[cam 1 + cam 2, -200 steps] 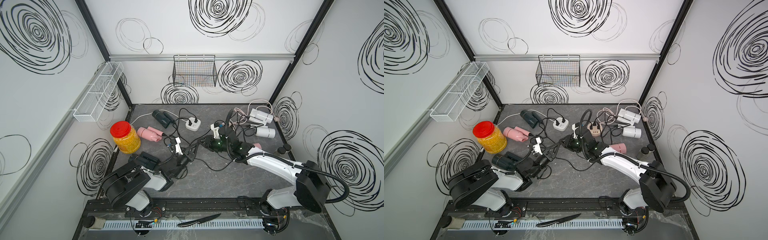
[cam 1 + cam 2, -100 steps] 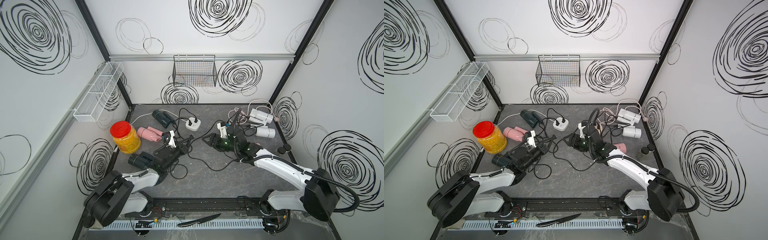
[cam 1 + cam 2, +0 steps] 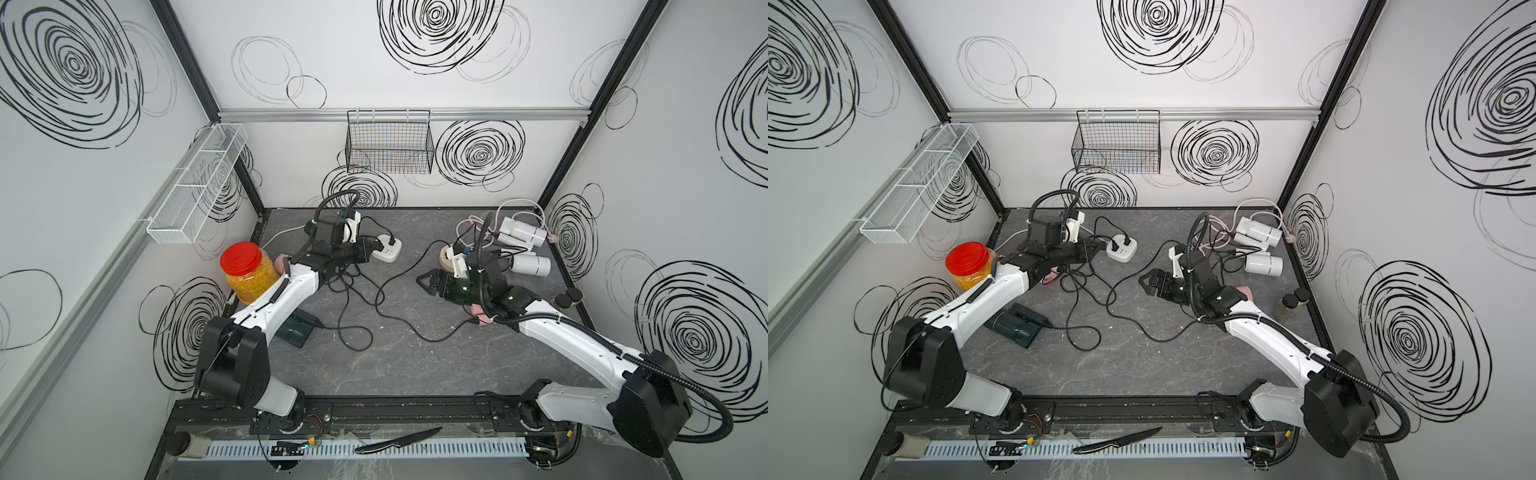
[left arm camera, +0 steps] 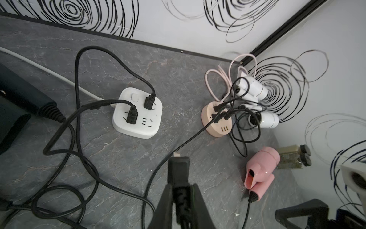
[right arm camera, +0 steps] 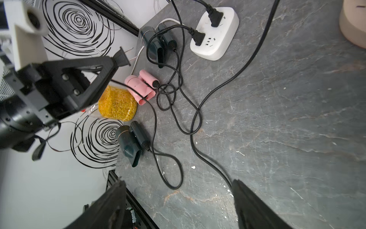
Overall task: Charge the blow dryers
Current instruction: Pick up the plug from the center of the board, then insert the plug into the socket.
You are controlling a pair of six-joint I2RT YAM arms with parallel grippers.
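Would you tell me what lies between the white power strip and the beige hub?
Bare tabletop crossed by one black cord leaving the beige hub, seen in the left wrist view.

The counter [image 3: 415, 374] is veined dark grey and the walls [image 3: 332, 62] are swirled in black. One blow dryer [image 4: 261, 168] is coloured pink; the jar [image 3: 248, 275] is capped in red.
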